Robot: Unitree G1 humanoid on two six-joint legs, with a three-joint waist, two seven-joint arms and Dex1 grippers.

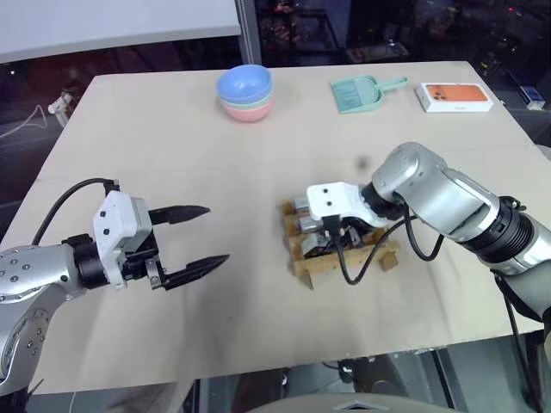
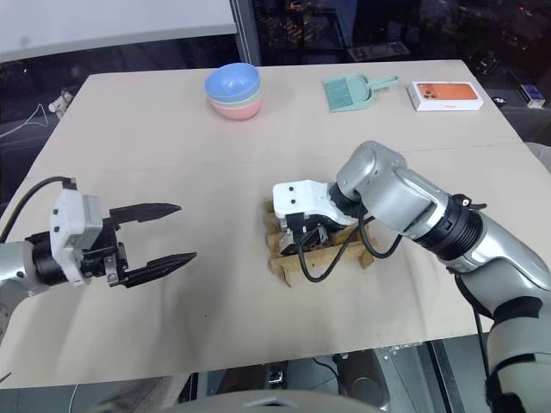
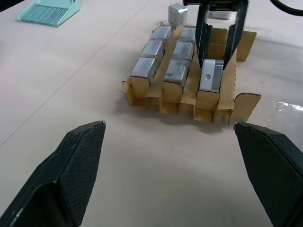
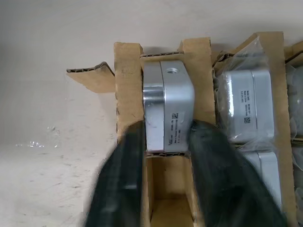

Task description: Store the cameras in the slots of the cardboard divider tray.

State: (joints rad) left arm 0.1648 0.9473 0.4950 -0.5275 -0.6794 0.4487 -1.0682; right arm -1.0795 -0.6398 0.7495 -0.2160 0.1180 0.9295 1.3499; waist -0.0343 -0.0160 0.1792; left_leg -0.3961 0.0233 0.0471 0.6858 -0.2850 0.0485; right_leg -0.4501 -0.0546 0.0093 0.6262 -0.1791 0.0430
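- Brown cardboard makes the cardboard divider tray [image 1: 344, 249], which lies on the table [image 1: 215, 146] a little right of centre, toward the near side.
- Several silver-grey cameras [image 3: 163, 52] already lie in its slots; some seem wrapped in clear film.
- One camera [image 4: 169, 105] sits in an end slot of an outer row, and the right gripper [image 3: 217, 40] stands over it from above.
- Its two black fingers [image 4: 215, 175] bracket this camera on both sides; they seem to be slightly parted, but whether they press it or have let go cannot be told.
- To do this step well, the camera should be fully seated between the dividers before the fingers part wider, and the gripper should rise straight up so it does not catch the thin cardboard walls.
- At least one slot just beside this camera looks empty.
- The left gripper [image 1: 191, 235] hovers over bare table to the left, wide open and holding nothing, well apart from the tray.
- Stacked bowls [image 1: 245, 93], a teal dustpan [image 1: 360, 92] and an orange phone box [image 1: 455, 96] stand at the far side and do not block anything.
- One more camera [image 3: 177, 13] lies just beside the tray's right end.
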